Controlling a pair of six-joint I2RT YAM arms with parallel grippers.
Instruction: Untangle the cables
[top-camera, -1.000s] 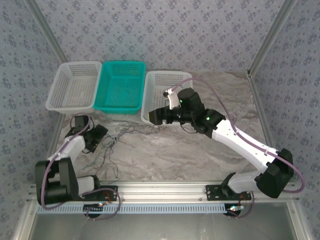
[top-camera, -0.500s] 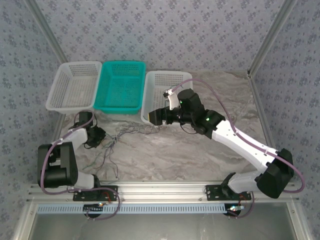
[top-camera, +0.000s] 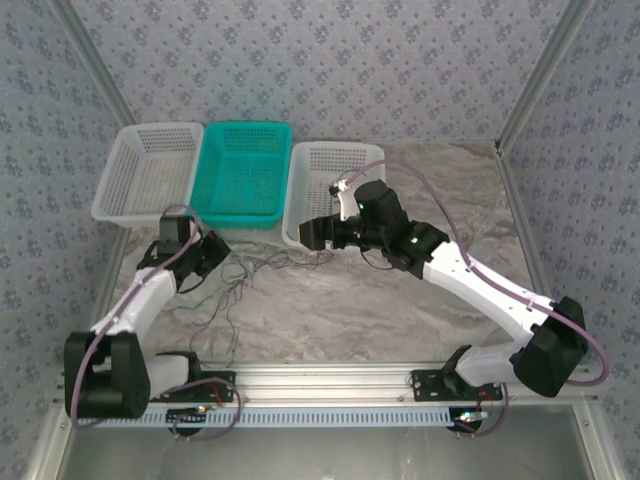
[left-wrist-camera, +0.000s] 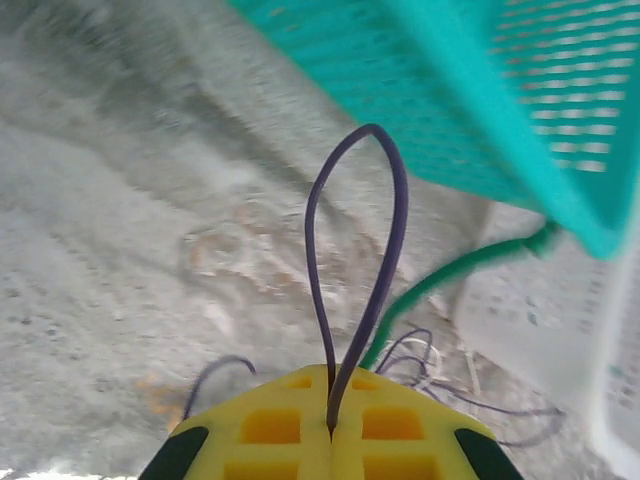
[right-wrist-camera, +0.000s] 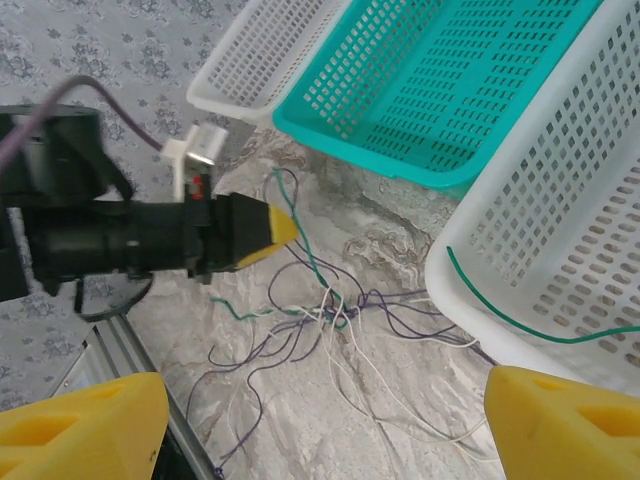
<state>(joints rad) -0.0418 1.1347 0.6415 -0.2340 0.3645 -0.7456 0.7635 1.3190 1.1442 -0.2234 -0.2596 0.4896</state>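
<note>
The cables (top-camera: 255, 270) lie as a knot of dark purple, cream and green strands on the marble table, left of centre, and the right wrist view shows the knot (right-wrist-camera: 340, 305) from above. My left gripper (top-camera: 215, 250) hangs over the knot's left side, its yellow tips (right-wrist-camera: 270, 228) just below the teal basket. The left gripper (left-wrist-camera: 330, 375) is shut on a dark purple cable, whose loop (left-wrist-camera: 385, 230) stands up out of the fingers. A green cable (left-wrist-camera: 450, 275) runs past beside it. My right gripper (top-camera: 300, 235) is open over the knot's right side, with the right gripper (right-wrist-camera: 325, 440) holding nothing.
Three baskets stand in a row at the back: a white one (top-camera: 145, 170), a teal one (top-camera: 243, 172) and another white one (top-camera: 315, 170). A loose green cable (right-wrist-camera: 520, 325) lies in the right white basket. Metal rail (top-camera: 320, 380) along the near edge.
My left gripper has shut on the dark purple cable and moved right and toward the teal basket, lifting a loop. The right arm has barely moved.
</note>
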